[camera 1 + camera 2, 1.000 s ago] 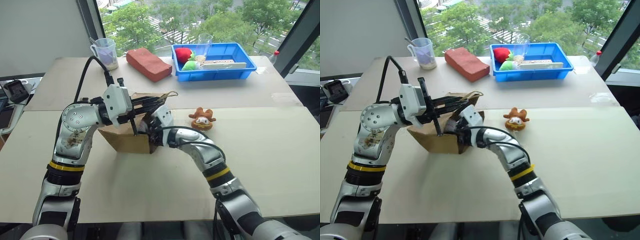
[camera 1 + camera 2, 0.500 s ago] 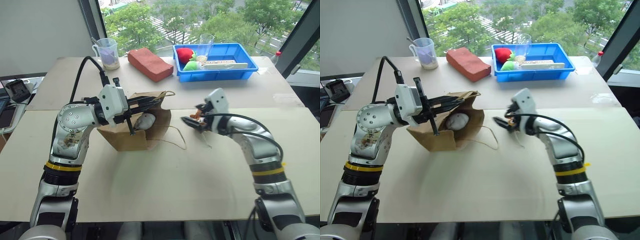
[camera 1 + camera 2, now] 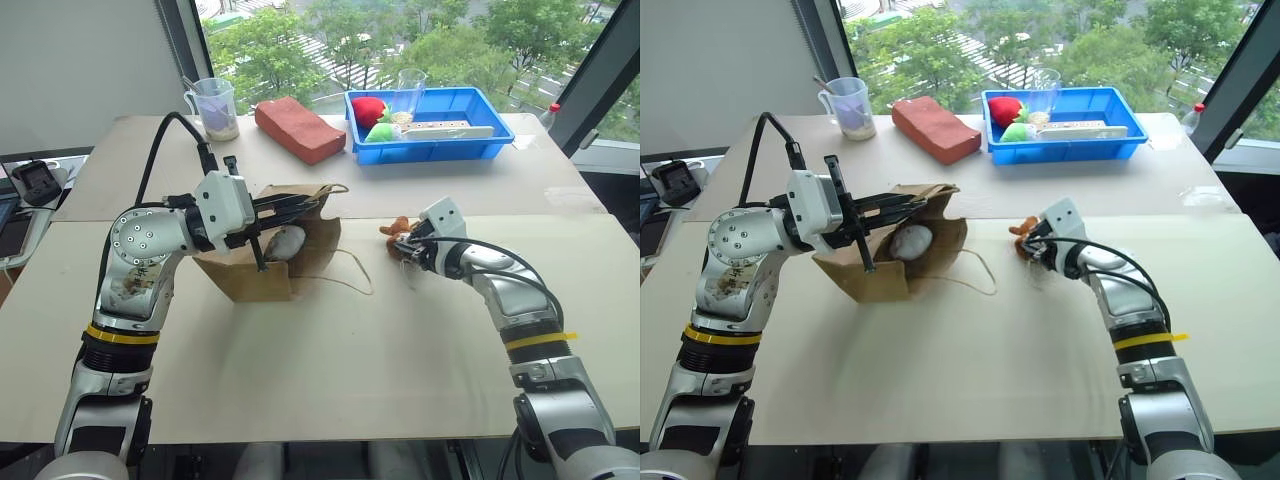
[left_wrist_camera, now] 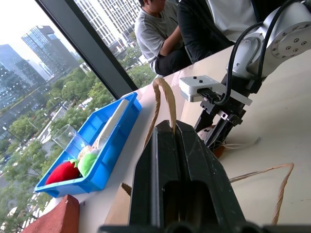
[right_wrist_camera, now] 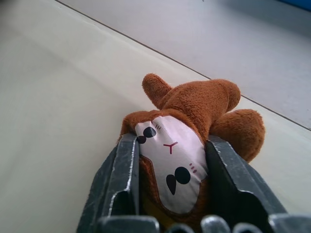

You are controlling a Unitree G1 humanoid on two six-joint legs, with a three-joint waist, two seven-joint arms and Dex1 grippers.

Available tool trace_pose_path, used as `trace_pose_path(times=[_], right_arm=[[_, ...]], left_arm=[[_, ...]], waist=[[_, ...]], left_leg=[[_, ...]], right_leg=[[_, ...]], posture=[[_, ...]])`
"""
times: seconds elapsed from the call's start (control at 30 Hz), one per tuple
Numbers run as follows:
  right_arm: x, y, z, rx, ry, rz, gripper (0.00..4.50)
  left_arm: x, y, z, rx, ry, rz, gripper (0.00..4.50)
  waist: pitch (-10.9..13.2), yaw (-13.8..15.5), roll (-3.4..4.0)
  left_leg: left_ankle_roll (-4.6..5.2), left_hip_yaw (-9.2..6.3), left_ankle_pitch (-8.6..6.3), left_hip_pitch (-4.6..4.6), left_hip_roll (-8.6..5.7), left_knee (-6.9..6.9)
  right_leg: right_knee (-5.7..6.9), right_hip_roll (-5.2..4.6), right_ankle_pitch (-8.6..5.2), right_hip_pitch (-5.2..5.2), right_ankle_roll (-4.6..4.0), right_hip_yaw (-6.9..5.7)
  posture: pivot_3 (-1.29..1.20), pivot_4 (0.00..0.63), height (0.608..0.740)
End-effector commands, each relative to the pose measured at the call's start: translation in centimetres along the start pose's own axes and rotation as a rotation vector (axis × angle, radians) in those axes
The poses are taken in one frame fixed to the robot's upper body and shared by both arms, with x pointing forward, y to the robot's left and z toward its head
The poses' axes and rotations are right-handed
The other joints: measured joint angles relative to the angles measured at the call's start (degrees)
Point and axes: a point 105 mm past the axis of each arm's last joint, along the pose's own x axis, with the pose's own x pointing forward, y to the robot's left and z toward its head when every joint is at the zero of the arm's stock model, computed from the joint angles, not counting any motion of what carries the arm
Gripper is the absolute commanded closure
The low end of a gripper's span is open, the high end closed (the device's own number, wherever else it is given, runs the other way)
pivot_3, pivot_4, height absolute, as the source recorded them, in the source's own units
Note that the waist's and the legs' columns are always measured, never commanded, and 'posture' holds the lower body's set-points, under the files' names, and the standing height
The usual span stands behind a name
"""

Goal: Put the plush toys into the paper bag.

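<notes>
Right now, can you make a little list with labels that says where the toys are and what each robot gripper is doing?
white plush toy: inside the paper bag
brown plush toy: on the table, between the right gripper's fingers
left gripper: shut on the bag's top edge, holding the bag open
right gripper: closed on the brown toy
left to do: brown toy into the bag

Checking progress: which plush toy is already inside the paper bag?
The rounded white plush toy lies inside the brown paper bag; the brown one sits outside.
</notes>
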Motion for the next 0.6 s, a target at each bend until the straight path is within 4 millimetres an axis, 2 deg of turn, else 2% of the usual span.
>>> trace_pose_path(times=[0.03, 0.1, 0.2, 0.33, 0.47, 0.53, 0.6], right_arm=[[-0.6, 0.3, 0.9, -0.064, -0.054, 0.045, 3.88], [-1.0, 2.3, 3.2, -0.059, -0.167, 0.166, 4.37], [-2.2, 6.2, 6.6, -0.035, -0.266, 0.371, 4.41], [-3.2, 9.6, 8.3, -0.016, -0.281, 0.534, 4.41], [-3.3, 12.2, 9.4, 0.0, -0.283, 0.64, 4.41], [-2.9, 13.5, 9.5, -0.008, -0.278, 0.677, 4.41], [-1.4, 14.6, 10.2, 0.003, -0.301, 0.677, 4.41]], left_arm=[[-0.1, 0.5, 1.1, 0.034, -0.025, 0.015, 4.5], [-0.1, 0.5, 1.0, 0.034, -0.024, 0.016, 4.5], [0.1, 0.6, 1.0, 0.035, -0.028, 0.015, 4.5], [0.3, 0.7, 1.0, 0.037, -0.031, 0.01, 4.5], [0.4, 0.6, 1.1, 0.039, -0.038, 0.005, 4.5], [0.6, 0.5, 1.2, 0.037, -0.044, 0.001, 4.5], [0.7, 0.3, 1.3, 0.034, -0.053, -0.006, 4.5]], waist=[[0.0, -0.01, 0.0], [0.0, 0.02, 0.0], [0.02, -0.51, 0.02], [0.02, -0.49, 0.03], [0.02, -0.29, 0.03], [0.02, -0.2, 0.03], [0.02, -0.31, 0.03]], left_leg=[[0.0, 0.0, 0.0, 0.0, 0.0, 0.0], [0.0, 0.0, 0.0, -0.03, 0.0, 0.0], [0.02, -0.02, -0.01, -0.09, 0.0, -0.01], [0.03, -0.06, -0.02, -0.1, 0.0, -0.01], [0.02, -0.1, -0.01, -0.12, -0.01, -0.01], [0.02, -0.1, -0.01, -0.11, -0.01, -0.01], [0.02, -0.1, -0.01, -0.11, -0.01, -0.01]], right_leg=[[0.0, 0.0, 0.0, -0.01, 0.0, 0.0], [-0.01, 0.0, 0.0, -0.03, 0.0, 0.0], [0.08, 0.0, 0.0, -0.08, 0.0, -0.02], [0.1, 0.0, 0.0, -0.1, 0.0, -0.04], [0.09, 0.0, 0.0, -0.08, 0.0, -0.06], [0.1, 0.0, 0.0, -0.07, 0.0, -0.06], [0.1, 0.0, 0.0, -0.08, 0.0, -0.06]], posture=[[0.0, 0.15, 0.74], [0.0, 0.15, 0.74], [0.0, 0.15, 0.74], [0.0, 0.15, 0.74], [0.0, 0.15, 0.74], [0.0, 0.15, 0.74], [0.0, 0.15, 0.74]])
